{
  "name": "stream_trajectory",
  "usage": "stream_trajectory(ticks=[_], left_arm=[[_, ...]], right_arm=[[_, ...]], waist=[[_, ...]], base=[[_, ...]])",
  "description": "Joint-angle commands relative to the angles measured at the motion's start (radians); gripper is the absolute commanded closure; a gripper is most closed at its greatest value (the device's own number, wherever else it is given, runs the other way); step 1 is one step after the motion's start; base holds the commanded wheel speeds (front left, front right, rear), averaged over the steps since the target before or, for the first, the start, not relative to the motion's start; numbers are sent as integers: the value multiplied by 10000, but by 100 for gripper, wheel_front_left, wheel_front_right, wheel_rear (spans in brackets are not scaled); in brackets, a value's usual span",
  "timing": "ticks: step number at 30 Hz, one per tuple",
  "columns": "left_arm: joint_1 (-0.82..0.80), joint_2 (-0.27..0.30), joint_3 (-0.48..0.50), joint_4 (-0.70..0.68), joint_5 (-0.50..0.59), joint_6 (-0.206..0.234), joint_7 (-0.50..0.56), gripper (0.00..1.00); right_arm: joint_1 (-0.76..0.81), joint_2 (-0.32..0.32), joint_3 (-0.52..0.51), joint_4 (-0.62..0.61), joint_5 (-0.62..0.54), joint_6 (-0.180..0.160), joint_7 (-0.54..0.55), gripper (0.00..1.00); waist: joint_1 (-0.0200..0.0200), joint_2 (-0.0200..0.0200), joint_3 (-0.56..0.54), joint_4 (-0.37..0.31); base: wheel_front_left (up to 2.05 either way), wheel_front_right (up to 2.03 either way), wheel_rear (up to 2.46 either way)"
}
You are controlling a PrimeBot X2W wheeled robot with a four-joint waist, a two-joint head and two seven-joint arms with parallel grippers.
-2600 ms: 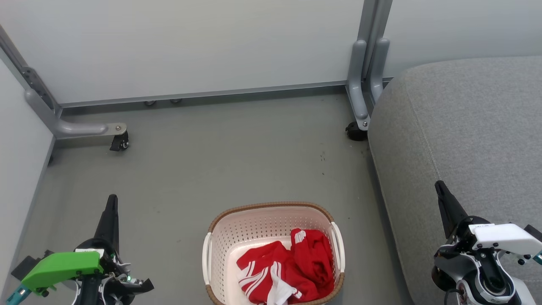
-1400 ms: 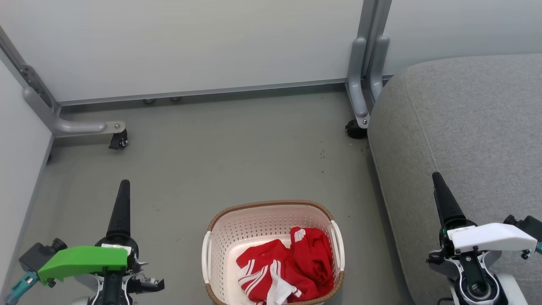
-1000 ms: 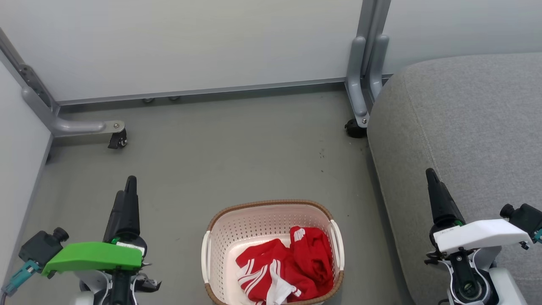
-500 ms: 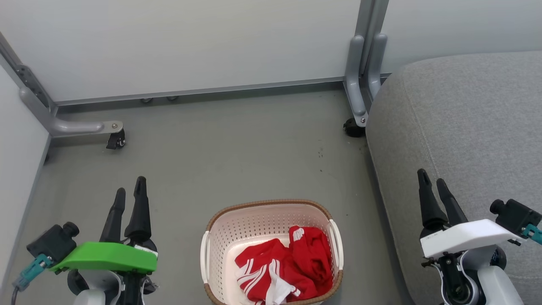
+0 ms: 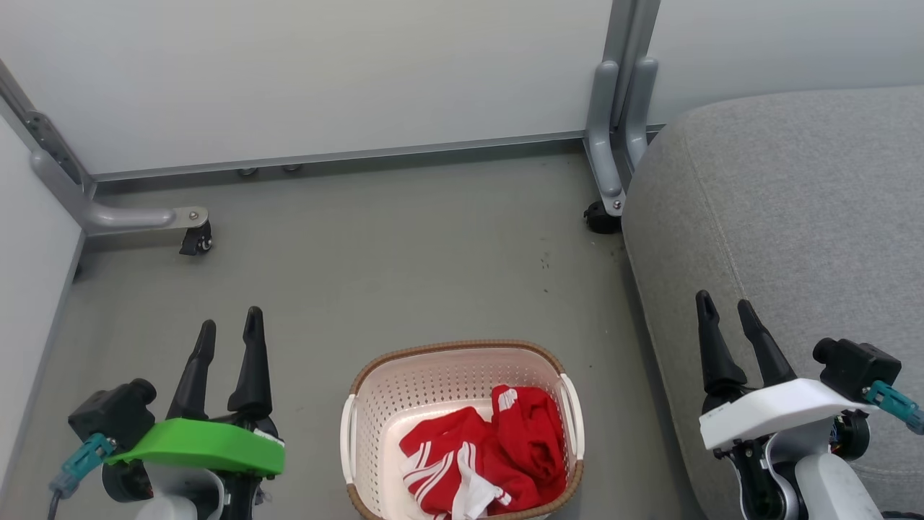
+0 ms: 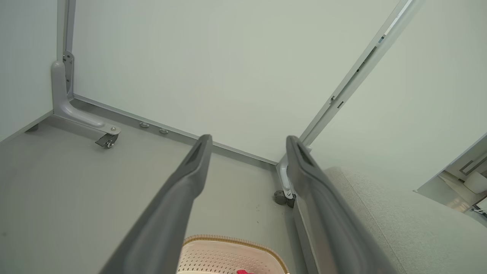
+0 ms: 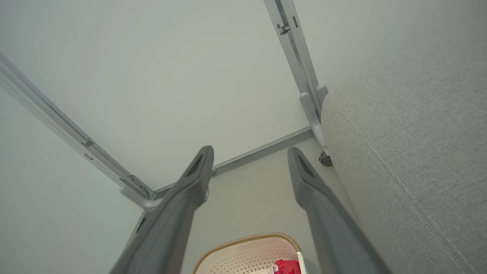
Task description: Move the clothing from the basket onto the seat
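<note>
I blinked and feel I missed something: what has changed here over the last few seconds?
Both arms drifted inward toward the basket and twisted at the wrist, so the left jaws and right jaws, seen edge-on before, now stand visibly open and empty. Nothing was grabbed. The clothing stayed in the basket, on the floor beside the seat.

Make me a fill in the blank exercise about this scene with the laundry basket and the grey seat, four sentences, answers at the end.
1. The clothing in the basket is ____ with white stripes.
2. In the head view the basket stands on the floor to the ____ of the grey seat.
3. The left tool and the right tool both stand ____, holding nothing.
4. The left arm's cover is ____; the right arm's cover is white.
Missing words: red; left; open; green.
</note>
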Motion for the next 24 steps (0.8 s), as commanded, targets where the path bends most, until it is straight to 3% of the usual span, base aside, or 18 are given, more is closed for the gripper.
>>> stream_trajectory(ticks=[1,24], left_arm=[[-14,119,-25,-90,292,-34,-104,0],[163,12,-73,247,2693,-41,-678,0]], right_arm=[[-89,-50,48,-82,-319,4,-105,0],[-4,45,206,237,-2465,5,-668,0]], waist=[[0,-1,1,-3],[0,-1,54,-30]], base=[[0,0,0],[0,0,0]])
